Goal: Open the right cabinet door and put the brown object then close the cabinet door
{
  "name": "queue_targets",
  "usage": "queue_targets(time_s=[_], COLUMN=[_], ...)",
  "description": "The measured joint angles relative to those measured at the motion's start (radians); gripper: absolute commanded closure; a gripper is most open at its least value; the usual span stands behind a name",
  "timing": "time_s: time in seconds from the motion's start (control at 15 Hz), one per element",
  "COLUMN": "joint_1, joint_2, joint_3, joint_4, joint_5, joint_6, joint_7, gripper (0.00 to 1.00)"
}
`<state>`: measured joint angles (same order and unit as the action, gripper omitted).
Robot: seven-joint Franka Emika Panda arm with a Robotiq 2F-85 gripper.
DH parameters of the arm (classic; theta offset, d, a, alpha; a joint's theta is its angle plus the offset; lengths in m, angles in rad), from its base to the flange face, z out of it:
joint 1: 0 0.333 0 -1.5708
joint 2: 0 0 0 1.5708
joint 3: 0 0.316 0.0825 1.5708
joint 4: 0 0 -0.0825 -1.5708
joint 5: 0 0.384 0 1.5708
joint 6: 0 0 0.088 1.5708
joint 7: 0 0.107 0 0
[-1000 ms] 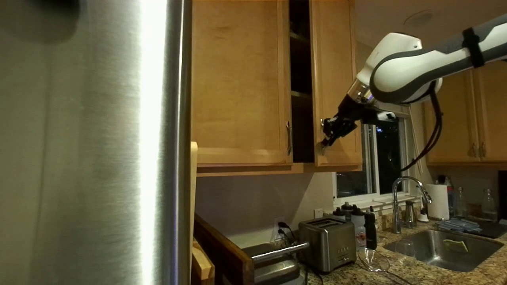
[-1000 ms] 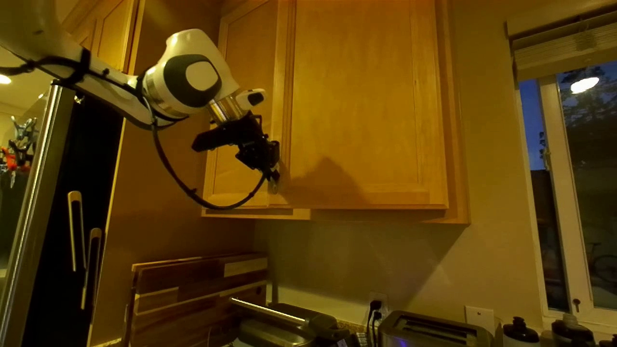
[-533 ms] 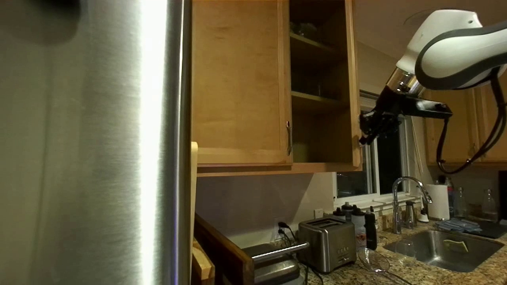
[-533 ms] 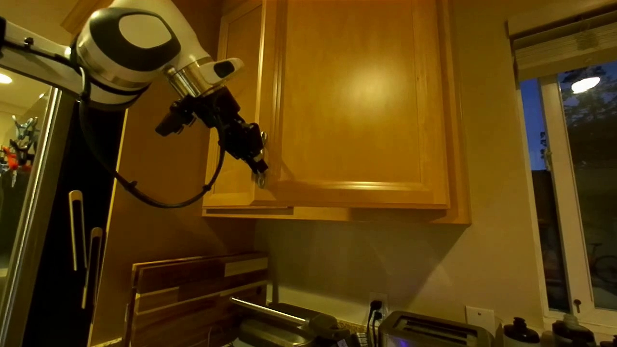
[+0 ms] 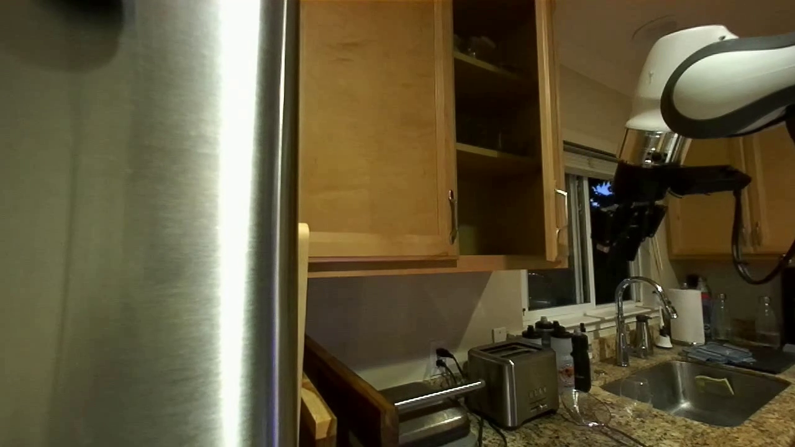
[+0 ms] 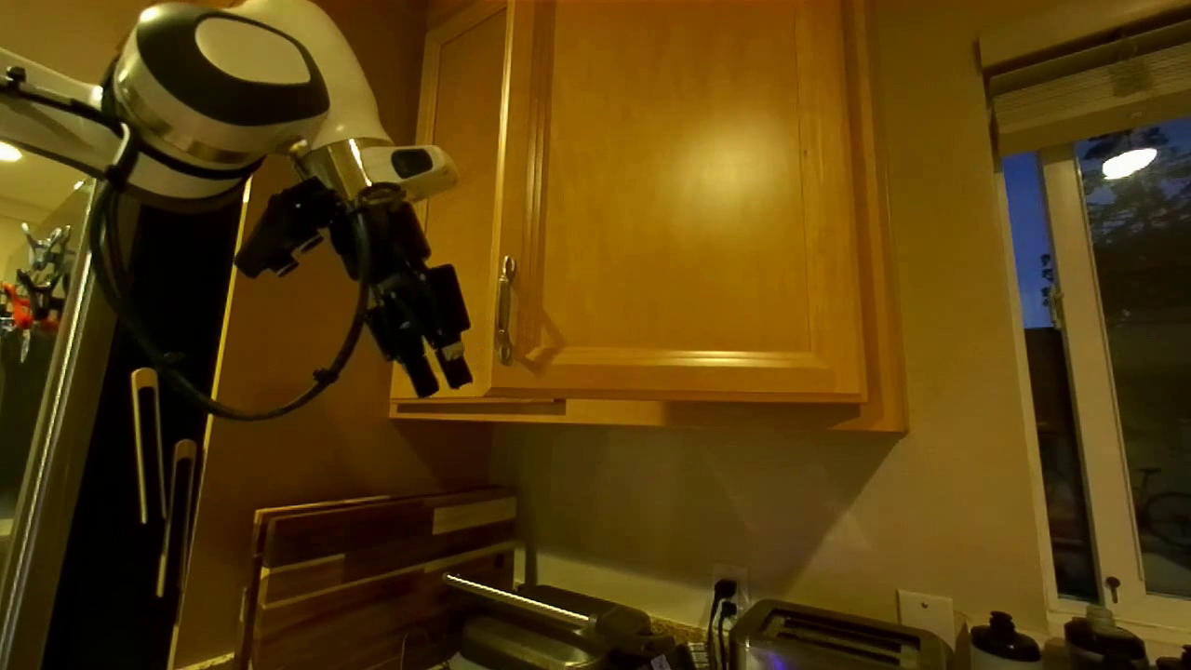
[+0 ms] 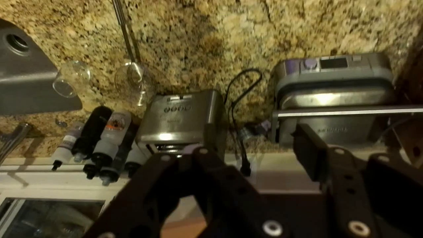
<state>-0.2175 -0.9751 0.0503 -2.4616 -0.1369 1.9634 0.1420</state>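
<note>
Wrist view: end effector (image 7: 251, 147) has fingers spread, nothing between, likely freed up for the brown object (image 5: 303, 279), which I take as the pale strip upright just beside the fridge (image 5: 149, 248) in an exterior view, not yet picked. Both exterior views: right cabinet door (image 6: 684, 200) open, presumably for access to the shelves (image 5: 494, 151). Versus a second ago: door is open wider, end effector is off the handle (image 6: 503, 312), clear of it.

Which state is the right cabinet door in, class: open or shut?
Open: in an exterior view, the right cabinet door stands outward, shelves showing.
</note>
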Motion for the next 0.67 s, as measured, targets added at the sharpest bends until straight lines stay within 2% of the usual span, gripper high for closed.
queue_targets(time_s=[0.13,0.27,0.4,0.67], joint_1=[0.033,0.052,0.059,0.034], joint_2=[0.000,0.003,0.016,0.100], joint_3=[0.014,0.040,0.070,0.116], joint_4=[0.004,0.008,0.021,0.084], joint_5=[-0.004,-0.021,-0.022,-0.022], joint_6=[-0.081,-0.087,-0.048,0.090], joint_7=[-0.028,-0.021,0.002,0.204], gripper=[0.00,0.00,0.00,0.00])
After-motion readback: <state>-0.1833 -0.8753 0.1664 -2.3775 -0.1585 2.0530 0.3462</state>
